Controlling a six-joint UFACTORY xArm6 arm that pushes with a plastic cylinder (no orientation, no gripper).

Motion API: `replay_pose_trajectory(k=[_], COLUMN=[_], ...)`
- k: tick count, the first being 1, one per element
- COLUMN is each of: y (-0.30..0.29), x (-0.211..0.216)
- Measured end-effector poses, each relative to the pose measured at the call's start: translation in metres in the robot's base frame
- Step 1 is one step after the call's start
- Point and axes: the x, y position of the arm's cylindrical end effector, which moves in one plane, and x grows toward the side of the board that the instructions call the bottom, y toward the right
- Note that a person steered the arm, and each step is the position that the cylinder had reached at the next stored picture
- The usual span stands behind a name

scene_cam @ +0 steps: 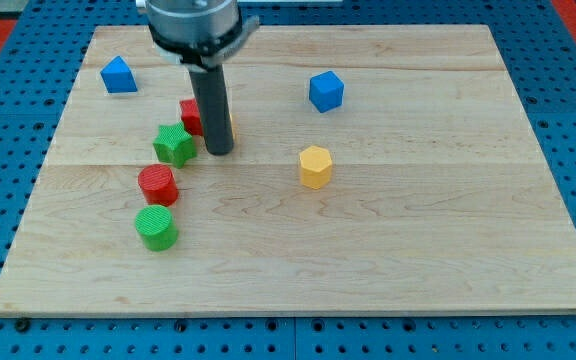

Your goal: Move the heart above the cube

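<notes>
My tip (218, 152) rests on the board at the view's upper left of centre, just right of the green star (174, 145). Behind the rod a red block (190, 116) is partly hidden on its left side, and a thin yellow sliver (230, 128) of another block shows on its right side. I cannot make out the shape of either, so I cannot tell which is the heart. The blue cube (326, 91) sits apart to the view's upper right of the tip.
A yellow hexagonal block (315, 167) lies below the blue cube. A red cylinder (157, 185) and a green cylinder (156, 228) lie below the green star. A second blue block (118, 75) sits at the top left. The wooden board (448, 250) lies on blue pegboard.
</notes>
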Motion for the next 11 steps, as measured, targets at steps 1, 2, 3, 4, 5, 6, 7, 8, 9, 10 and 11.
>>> replay_pose_trajectory(k=[1, 2, 3, 4, 5, 6, 7, 8, 9, 10, 11], y=[-0.001, -0.003, -0.018, -0.019, -0.007, 0.005, 0.013, 0.013, 0.014, 0.013, 0.013], x=[-0.021, -0.042, -0.058, -0.06, -0.07, -0.085, -0.107, -0.139, -0.147, -0.152, -0.152])
